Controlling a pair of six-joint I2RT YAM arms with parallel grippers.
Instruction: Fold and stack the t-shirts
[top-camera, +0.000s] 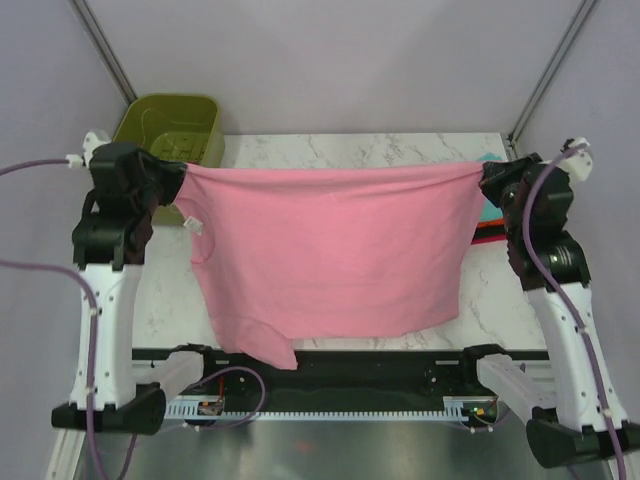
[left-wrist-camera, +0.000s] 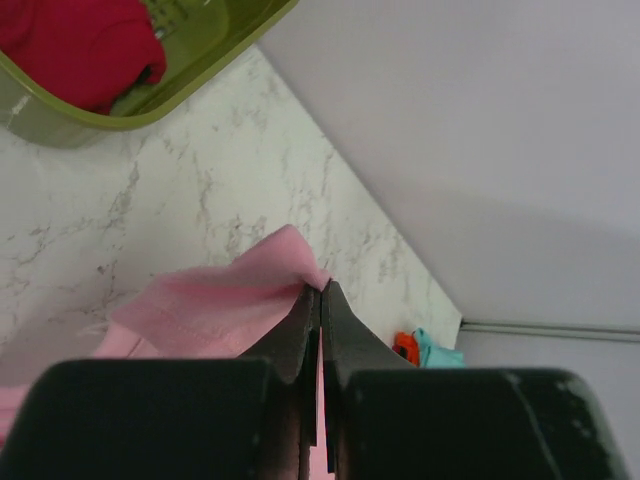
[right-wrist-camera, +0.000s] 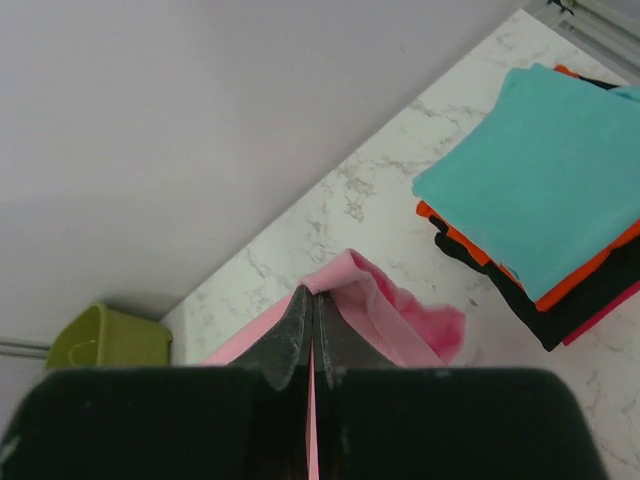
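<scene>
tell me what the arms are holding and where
The pink t-shirt, spread between both arms: the left gripper pinches one end of its top edge, the right gripper the other end.

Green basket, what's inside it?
A crimson red t-shirt lies bunched inside the olive-green basket. Whatever is under it is covered, and part of the basket is outside the picture.

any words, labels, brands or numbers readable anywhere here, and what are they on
None can be read in any view.
Small white tag on the pink shirt: too small to read.
Basket and folded stack: no markings visible.
</scene>
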